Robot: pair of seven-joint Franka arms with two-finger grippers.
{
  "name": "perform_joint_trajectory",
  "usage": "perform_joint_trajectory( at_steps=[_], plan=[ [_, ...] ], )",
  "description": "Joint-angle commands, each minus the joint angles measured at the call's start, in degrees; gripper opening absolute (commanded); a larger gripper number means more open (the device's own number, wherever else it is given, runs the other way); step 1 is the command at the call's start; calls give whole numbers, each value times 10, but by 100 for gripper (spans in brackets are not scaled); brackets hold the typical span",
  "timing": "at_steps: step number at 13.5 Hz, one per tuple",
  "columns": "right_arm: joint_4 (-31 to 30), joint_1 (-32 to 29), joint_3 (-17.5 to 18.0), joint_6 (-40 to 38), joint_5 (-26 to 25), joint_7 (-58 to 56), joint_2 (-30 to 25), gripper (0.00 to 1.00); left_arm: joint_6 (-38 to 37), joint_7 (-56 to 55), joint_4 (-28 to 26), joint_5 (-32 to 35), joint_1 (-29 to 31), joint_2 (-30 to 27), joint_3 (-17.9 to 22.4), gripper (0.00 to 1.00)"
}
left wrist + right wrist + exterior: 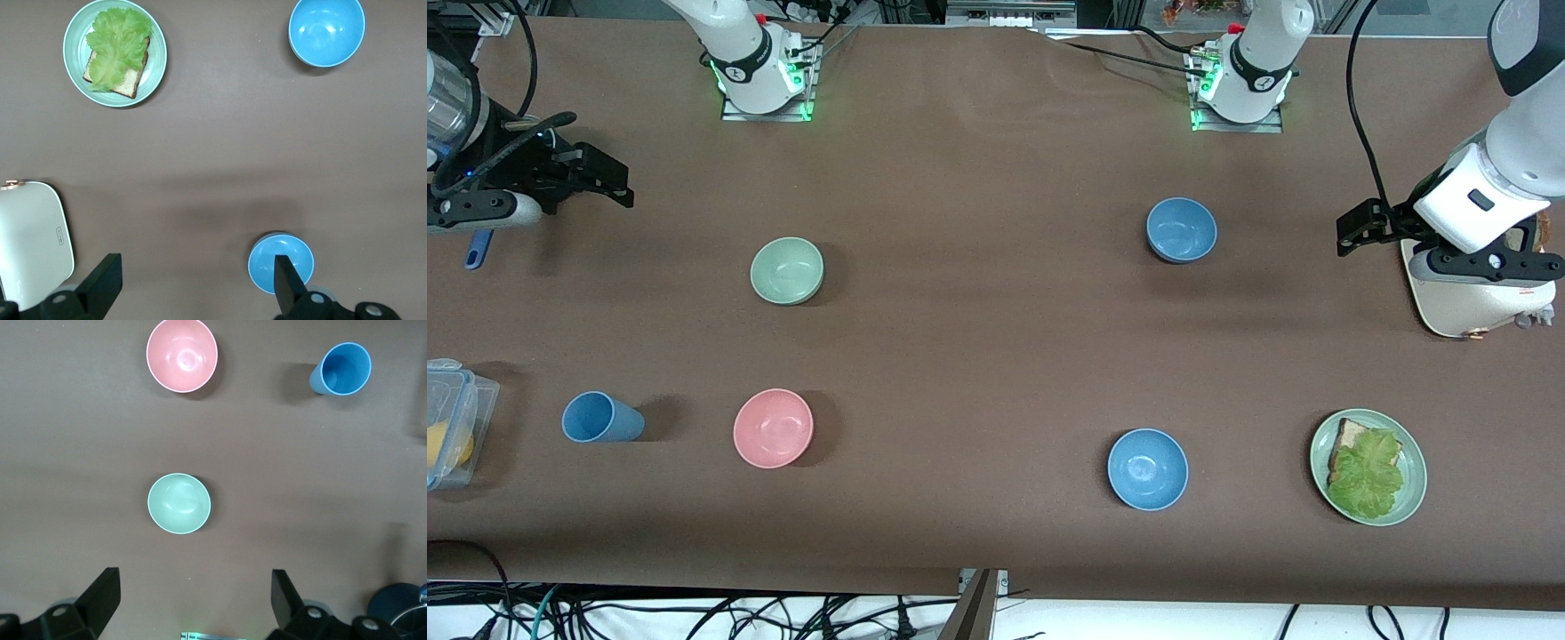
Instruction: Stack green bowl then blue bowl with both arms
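Note:
The pale green bowl (787, 271) stands upright on the brown table toward the right arm's end; it also shows in the right wrist view (179, 503). The dull blue bowl (1181, 229) stands toward the left arm's end and shows in the left wrist view (280, 263), partly covered by one finger. My right gripper (615, 180) is open and empty, up over the table's end, well apart from the green bowl; it also shows in its wrist view (193, 600). My left gripper (1347, 233) is open and empty, up beside the white appliance, apart from the blue bowl; it also shows in its wrist view (197, 280).
A pink bowl (773, 428) and a tall blue cup (601, 418) stand nearer the camera than the green bowl. A brighter blue bowl (1147, 468) and a green plate (1414, 484) with lettuce on bread are nearer than the dull blue bowl. A white appliance (1467, 298) and a clear box (463, 418) sit at the table's ends.

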Motion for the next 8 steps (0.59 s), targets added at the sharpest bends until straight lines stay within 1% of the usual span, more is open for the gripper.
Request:
perform_joint_trajectory(
  at_steps=[1, 6, 8],
  plan=[
    [22, 9, 5, -16, -16, 5, 10, 100, -10, -4, 8, -16, -3, 0, 3, 100],
    [24, 8, 0, -9, -17, 6, 11, 100, -10, -4, 8, -16, -3, 0, 3, 100],
    [46, 3, -2, -7, -17, 6, 12, 100, -11, -4, 8, -16, -3, 0, 3, 100]
  ],
)
